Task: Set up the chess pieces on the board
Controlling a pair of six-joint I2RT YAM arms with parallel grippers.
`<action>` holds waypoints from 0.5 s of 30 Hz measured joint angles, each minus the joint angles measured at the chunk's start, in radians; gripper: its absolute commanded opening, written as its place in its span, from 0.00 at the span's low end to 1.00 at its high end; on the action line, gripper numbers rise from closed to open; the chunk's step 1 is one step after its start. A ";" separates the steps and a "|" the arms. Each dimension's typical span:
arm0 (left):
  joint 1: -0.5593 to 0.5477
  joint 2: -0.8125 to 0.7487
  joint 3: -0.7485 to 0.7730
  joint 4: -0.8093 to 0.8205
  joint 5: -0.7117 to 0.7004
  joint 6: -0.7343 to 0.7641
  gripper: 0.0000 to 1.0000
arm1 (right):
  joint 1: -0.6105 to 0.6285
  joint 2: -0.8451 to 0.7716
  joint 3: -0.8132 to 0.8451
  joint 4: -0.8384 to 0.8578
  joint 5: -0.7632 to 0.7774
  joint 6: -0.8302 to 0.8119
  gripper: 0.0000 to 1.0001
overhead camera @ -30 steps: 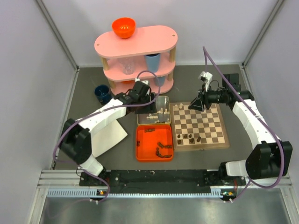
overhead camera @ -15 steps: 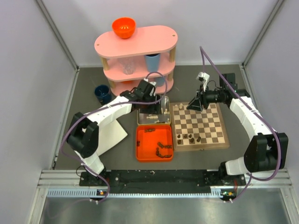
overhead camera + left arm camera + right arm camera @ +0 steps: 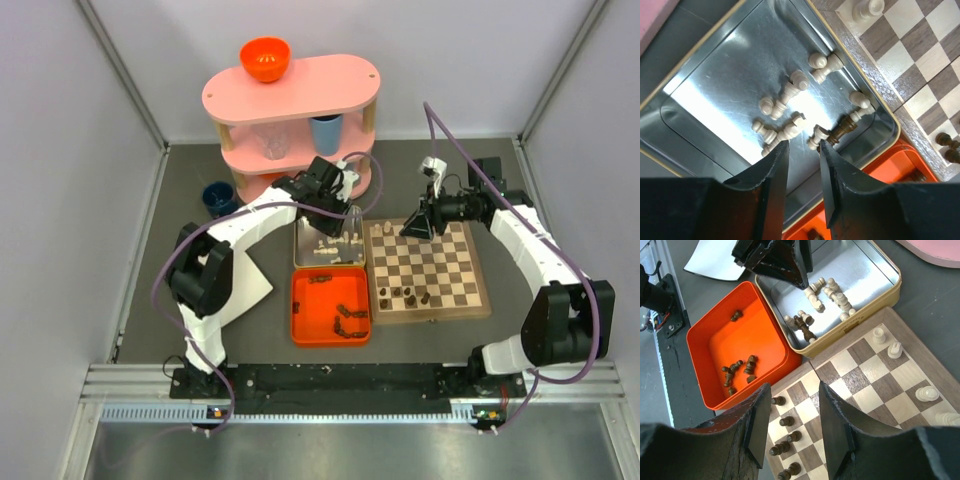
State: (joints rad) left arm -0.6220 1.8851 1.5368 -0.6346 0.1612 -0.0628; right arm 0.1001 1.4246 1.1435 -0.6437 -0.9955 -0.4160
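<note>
Over the tin [image 3: 715, 75], our left gripper [image 3: 803, 145], narrowly parted and empty, should straddle one cream piece [image 3: 815, 139]; right gripper [image 3: 793, 386] hangs partly open, empty.

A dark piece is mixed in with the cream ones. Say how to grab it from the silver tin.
Grip the dark piece across its narrow middle, coming straight down: it lies on its side in the silver tin, whose walls likely block a sideways approach. Set the jaws crosswise to its length.

Left end effector [image 3: 802, 146] slightly parted, right end effector [image 3: 793, 390] parted
</note>
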 measured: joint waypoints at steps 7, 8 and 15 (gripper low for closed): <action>0.014 0.045 0.036 -0.051 0.032 0.066 0.32 | 0.000 0.000 0.000 -0.009 0.006 -0.011 0.43; 0.014 0.051 0.038 -0.056 0.033 0.069 0.32 | 0.000 0.000 0.000 -0.010 0.006 -0.011 0.43; 0.018 0.116 0.086 -0.084 0.034 0.092 0.34 | 0.000 0.000 0.000 -0.011 0.007 -0.012 0.43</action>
State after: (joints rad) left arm -0.6044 2.0006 1.6226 -0.7181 0.1947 0.0296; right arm 0.1001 1.4246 1.1435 -0.6548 -0.9886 -0.4282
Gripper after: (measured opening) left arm 0.330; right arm 0.429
